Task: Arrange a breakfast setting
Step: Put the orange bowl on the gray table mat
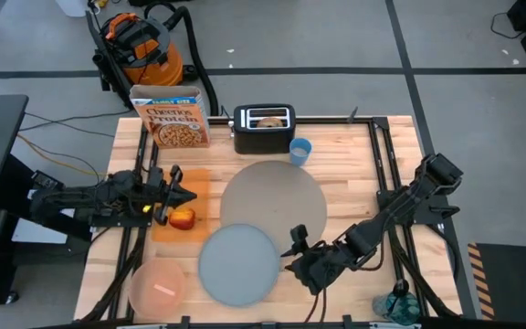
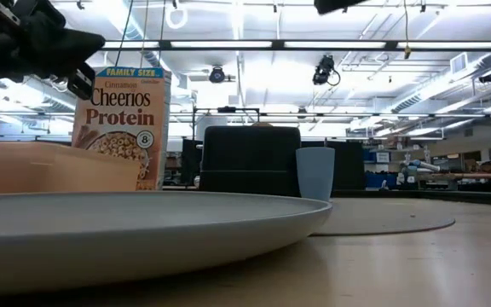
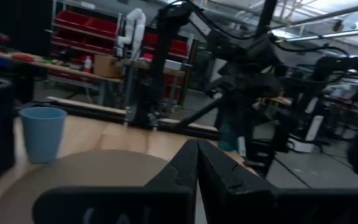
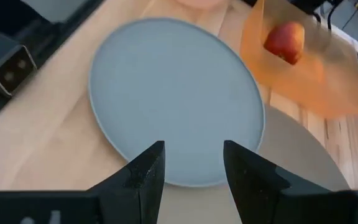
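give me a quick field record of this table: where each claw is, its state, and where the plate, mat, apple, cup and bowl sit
left claw: shut, empty, above the orange board
right claw: open, at the plate's right edge
plate: front centre, overlapping the placemat's front edge
placemat: table centre, bare
apple: on the orange board
cup: by the toaster
bowl: front left corner

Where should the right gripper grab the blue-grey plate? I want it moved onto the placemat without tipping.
Probably at the rim nearest the right gripper, coming in low from that side. The blue-grey plate lies flat on the table, thin and wide, so only its raised edge fits between open fingers. It overlaps the placemat, so a short slide should do.
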Robot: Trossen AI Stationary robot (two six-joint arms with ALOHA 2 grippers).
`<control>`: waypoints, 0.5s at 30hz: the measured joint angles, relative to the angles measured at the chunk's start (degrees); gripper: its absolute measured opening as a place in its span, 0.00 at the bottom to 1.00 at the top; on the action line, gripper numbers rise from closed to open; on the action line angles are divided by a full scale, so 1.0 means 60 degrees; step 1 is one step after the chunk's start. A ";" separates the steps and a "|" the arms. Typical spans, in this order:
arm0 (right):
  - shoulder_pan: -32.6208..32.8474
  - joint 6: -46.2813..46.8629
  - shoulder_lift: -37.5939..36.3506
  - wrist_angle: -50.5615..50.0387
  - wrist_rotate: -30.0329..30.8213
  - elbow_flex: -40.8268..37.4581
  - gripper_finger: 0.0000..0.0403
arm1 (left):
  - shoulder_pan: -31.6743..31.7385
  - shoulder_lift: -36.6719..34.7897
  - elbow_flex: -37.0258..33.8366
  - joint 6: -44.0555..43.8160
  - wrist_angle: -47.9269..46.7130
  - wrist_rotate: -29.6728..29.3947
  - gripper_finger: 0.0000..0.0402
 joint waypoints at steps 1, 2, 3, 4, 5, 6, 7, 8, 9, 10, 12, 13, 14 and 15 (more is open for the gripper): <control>-0.0039 -0.0003 -0.0043 -0.0081 -0.0002 -0.0004 0.42 | -0.0259 0.0282 0.0000 -0.0024 0.0225 -0.0173 0.03; -0.0108 -0.0010 -0.0122 -0.0149 0.0005 -0.0004 0.42 | -0.0544 0.0585 0.0001 -0.0030 0.0437 -0.0377 0.02; -0.0150 -0.0013 -0.0224 -0.0248 0.0022 -0.0004 0.42 | -0.0845 0.0892 0.0020 -0.0027 0.0580 -0.0640 0.02; -0.0207 -0.0007 -0.0342 -0.0384 0.0030 -0.0004 0.42 | -0.1160 0.1225 0.0079 -0.0039 0.0587 -0.0945 0.02; -0.0258 -0.0006 -0.0467 -0.0526 0.0045 -0.0004 0.42 | -0.1483 0.1601 0.0224 -0.0088 0.0513 -0.1297 0.01; -0.0295 -0.0006 -0.0592 -0.0672 0.0048 -0.0004 0.42 | -0.1801 0.1965 0.0398 -0.0112 0.0523 -0.1685 0.01; -0.0331 -0.0006 -0.0709 -0.0801 0.0048 -0.0004 0.42 | -0.2139 0.2313 0.0609 -0.0145 0.0536 -0.2053 0.01; -0.0359 -0.0005 -0.0825 -0.0903 0.0045 -0.0004 0.42 | -0.2463 0.2692 0.0847 -0.0163 0.0544 -0.2371 0.01; -0.0378 0.0000 -0.0942 -0.1023 0.0045 -0.0004 0.42 | -0.2781 0.3072 0.1125 -0.0175 0.0550 -0.2676 0.01; -0.0399 -0.0006 -0.1042 -0.1105 0.0045 -0.0004 0.42 | -0.3104 0.3451 0.1401 -0.0176 0.0525 -0.2969 0.01; -0.0431 -0.0006 -0.1198 -0.1273 0.0045 -0.0004 0.42 | -0.3732 0.4225 0.1966 -0.0188 0.0347 -0.3509 0.01; -0.0431 -0.0006 -0.1255 -0.1433 0.0045 -0.0004 0.42 | -0.4036 0.4626 0.2273 -0.0269 0.0255 -0.3786 0.01; -0.0431 -0.0004 -0.1302 -0.1603 0.0045 -0.0004 0.42 | -0.4327 0.5011 0.2565 -0.0414 0.0149 -0.4039 0.01; -0.0431 0.0000 -0.1332 -0.1743 0.0045 -0.0004 0.42 | -0.4620 0.5377 0.2894 -0.0654 -0.0065 -0.4248 0.01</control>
